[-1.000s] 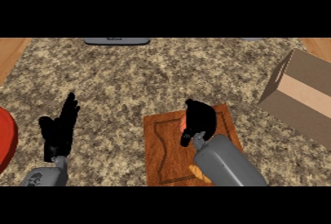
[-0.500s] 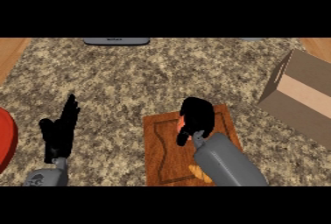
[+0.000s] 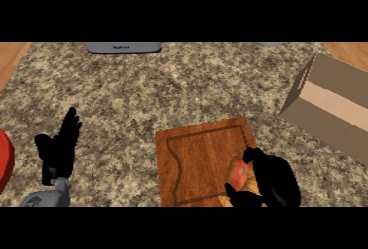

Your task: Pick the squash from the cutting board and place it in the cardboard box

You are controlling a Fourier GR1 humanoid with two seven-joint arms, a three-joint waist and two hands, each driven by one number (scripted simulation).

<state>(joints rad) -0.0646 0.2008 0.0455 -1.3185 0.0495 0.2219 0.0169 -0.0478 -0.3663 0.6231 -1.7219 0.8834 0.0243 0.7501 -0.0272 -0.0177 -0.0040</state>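
A speckled granite counter (image 3: 179, 82) carries an open cardboard box (image 3: 332, 108) at the right and a wooden cutting board (image 3: 203, 160) near the lower middle. At the board's lower right edge the right hand (image 3: 271, 180) curls around the squash (image 3: 239, 176), a reddish-yellow piece showing between thumb and fingers. The left hand (image 3: 59, 148) rests open at the left, fingers up.

Looks like a home kitchen, going by the speckled granite counter (image 3: 179, 82) edged with warm wood at both far corners. Set out for food work: a wooden cutting board (image 3: 201, 160) with a groove near its rim. Beside it, a cardboard box (image 3: 332, 107) and part of a grey appliance (image 3: 123, 47).
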